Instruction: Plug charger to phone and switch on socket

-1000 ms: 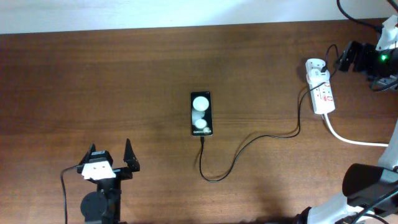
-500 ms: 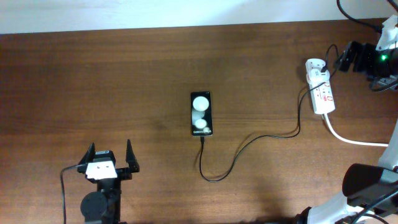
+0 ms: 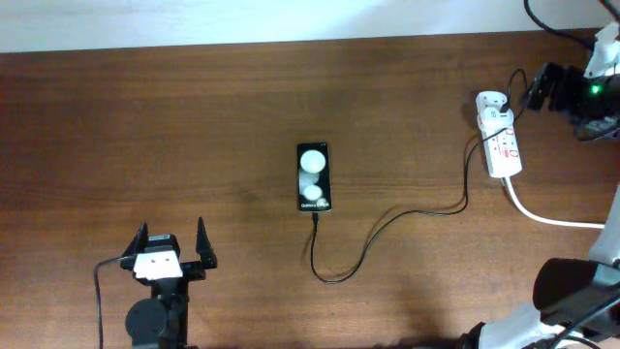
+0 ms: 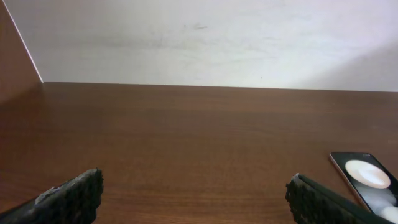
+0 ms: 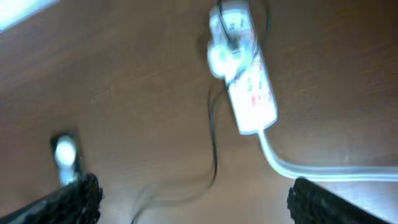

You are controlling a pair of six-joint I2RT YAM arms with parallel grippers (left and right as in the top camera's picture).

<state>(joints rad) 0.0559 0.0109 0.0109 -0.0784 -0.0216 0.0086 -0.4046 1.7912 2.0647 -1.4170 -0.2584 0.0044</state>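
Charger point(image 3: 387, 228) looks seated in phone point(image 3: 313, 177) | socket point(image 3: 499, 143) far right of phone, switch likely yours to press | left gripper point(image 3: 171, 233) spread, empty, down-left of phone | right gripper point(image 5: 196, 199) spread above socket

phone point(image 3: 313, 177) left of socket point(image 3: 500, 138)
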